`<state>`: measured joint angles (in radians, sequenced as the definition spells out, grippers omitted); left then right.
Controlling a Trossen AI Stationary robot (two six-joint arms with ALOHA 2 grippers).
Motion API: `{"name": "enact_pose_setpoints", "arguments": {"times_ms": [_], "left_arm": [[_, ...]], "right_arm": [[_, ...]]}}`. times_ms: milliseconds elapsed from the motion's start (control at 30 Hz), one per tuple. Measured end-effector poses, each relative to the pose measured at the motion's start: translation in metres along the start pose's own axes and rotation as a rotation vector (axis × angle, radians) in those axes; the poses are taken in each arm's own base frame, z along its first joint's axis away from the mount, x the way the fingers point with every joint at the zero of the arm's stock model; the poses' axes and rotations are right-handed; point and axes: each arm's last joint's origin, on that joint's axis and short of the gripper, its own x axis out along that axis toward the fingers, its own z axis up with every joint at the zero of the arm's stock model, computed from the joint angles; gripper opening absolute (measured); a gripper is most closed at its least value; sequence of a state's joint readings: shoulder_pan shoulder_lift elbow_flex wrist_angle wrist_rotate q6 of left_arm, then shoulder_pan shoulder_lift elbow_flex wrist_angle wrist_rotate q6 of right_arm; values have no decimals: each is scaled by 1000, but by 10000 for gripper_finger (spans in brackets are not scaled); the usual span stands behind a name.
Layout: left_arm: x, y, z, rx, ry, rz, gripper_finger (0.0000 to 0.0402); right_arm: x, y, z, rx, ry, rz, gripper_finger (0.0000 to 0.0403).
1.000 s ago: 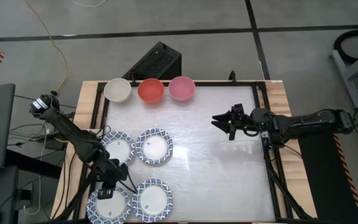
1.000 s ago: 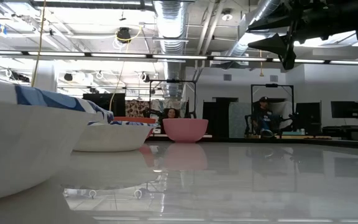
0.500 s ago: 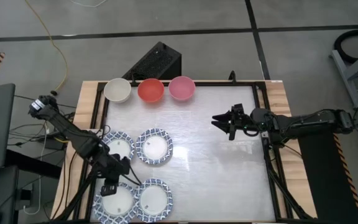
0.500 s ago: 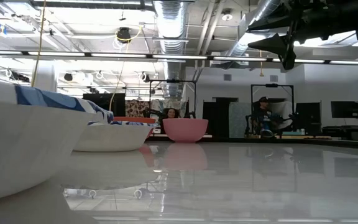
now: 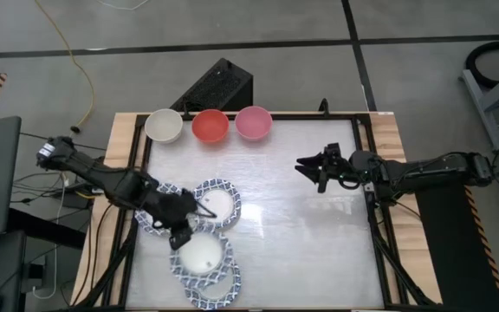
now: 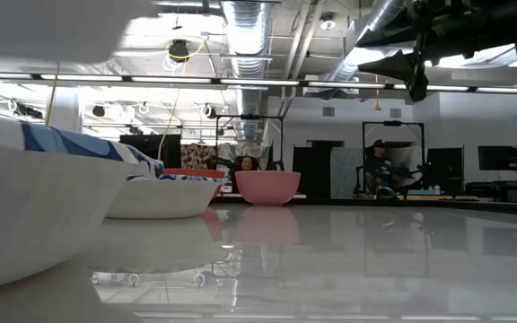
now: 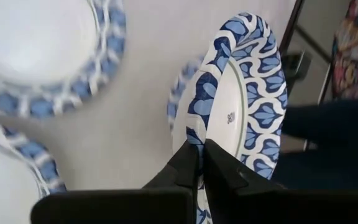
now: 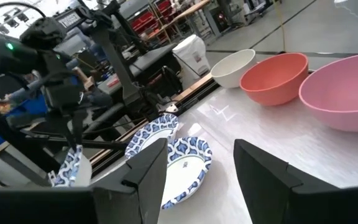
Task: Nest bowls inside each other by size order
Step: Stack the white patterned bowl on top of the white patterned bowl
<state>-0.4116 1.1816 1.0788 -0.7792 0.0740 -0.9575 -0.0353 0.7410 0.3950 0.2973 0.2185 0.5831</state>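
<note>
My left gripper (image 5: 180, 238) is shut on a blue-and-white patterned bowl (image 5: 203, 254) and holds it above a second patterned bowl (image 5: 215, 282) near the table's front edge. Two more patterned bowls (image 5: 217, 201) (image 5: 152, 217) rest on their bases just beyond, the left one partly under my arm. A cream bowl (image 5: 164, 126), a red bowl (image 5: 210, 126) and a pink bowl (image 5: 253, 122) stand in a row at the far edge. My right gripper (image 5: 313, 169) hovers open at mid-table right, with nothing between its fingers. My left gripper pinches the rim (image 7: 196, 127) of the patterned bowl between its two fingers, one finger on each face of the rim. The fingers slant down from the table's left side. The bowl is lifted clear and tilted, stretching away from the fingertips.
A black frame (image 5: 366, 199) edges the glossy white tabletop, with wooden boards outside it. A black box (image 5: 219, 87) sits beyond the far edge. The table's middle and right half (image 5: 301, 243) are bare. In the low view people sit in the room behind.
My left gripper has risen and swung from the near left corner toward the table's right, carrying the patterned bowl. The bowl has come up off the table, tipped, and now hangs over the neighbouring near bowl.
</note>
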Motion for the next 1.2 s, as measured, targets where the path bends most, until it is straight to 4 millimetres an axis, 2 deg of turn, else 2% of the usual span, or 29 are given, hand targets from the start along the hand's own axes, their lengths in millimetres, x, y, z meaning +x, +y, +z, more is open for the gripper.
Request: {"name": "enact_pose_setpoints", "arguments": {"times_ms": [200, 467, 700, 900, 1200], "left_arm": [[-14, 1, 22, -20, -138, 29, 2], [-21, 17, 47, -74, -280, 88, 2], [-26, 32, 62, -89, -326, 136, 2], [-29, 42, 71, -96, -353, 165, 2], [-36, 42, 88, -50, -469, 78, 2]], "right_arm": [[0, -1, 1, 5, -19, -29, 207], [6, -3, -5, 88, 3, -59, 207], [20, -8, -18, 174, 56, -104, 207], [29, -4, -15, 199, -16, -47, 207], [40, 1, -11, 209, -55, -48, 207]]}}
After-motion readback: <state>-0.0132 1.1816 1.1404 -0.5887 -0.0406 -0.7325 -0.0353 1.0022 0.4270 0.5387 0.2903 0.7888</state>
